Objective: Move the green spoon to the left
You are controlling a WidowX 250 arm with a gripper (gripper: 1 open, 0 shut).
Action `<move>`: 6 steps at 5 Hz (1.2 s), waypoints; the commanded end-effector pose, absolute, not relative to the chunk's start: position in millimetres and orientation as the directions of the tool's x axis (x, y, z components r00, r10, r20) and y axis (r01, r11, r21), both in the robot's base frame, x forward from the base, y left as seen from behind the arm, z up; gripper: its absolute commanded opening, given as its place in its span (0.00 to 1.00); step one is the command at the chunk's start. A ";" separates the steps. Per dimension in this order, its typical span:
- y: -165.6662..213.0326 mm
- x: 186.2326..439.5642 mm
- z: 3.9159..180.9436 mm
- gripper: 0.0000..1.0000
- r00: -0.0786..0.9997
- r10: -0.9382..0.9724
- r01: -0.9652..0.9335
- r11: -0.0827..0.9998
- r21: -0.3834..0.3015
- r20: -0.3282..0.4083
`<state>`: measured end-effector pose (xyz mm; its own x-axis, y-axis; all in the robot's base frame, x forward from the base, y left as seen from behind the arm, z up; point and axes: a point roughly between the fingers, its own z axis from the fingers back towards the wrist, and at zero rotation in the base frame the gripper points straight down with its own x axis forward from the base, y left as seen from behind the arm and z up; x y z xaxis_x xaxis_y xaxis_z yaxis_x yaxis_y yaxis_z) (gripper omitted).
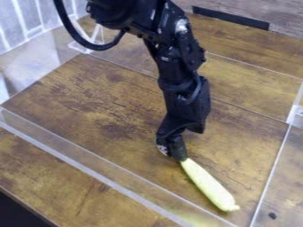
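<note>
The black robot claw (pixel 173 148) is pointing down, right over the shiny bowl of the yellow-green plastic spoon (pixel 208 185) lying on the brown wooden table (pixel 83 97).

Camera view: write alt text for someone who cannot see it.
A black robot arm reaches down so its tool sits over the bowl end of a green spoon lying on a wooden table. The spoon's yellow-green handle points toward the lower right. Clear plastic walls border the table.

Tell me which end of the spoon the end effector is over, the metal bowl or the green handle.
The bowl end. The end effector sits over the green spoon at its silver tip, while the yellow-green handle lies clear, pointing toward the lower right.
</note>
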<state>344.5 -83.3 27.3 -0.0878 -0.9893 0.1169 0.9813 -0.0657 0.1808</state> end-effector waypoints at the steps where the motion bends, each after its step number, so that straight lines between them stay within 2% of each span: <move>1: -59.3 327.5 13.7 1.00 -0.061 -0.990 0.990 -0.044 0.133 0.123; 2: -57.8 322.8 21.5 1.00 -0.054 -0.989 0.992 -0.037 0.121 0.138; 4: -73.5 330.1 30.3 1.00 -0.220 -0.965 0.974 -0.208 0.092 0.143; 6: -107.6 329.6 45.6 1.00 -0.422 -0.897 0.906 -0.416 0.071 0.133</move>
<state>321.3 -104.1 32.5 -0.3973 -0.9059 0.1465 0.9168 -0.3988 0.0199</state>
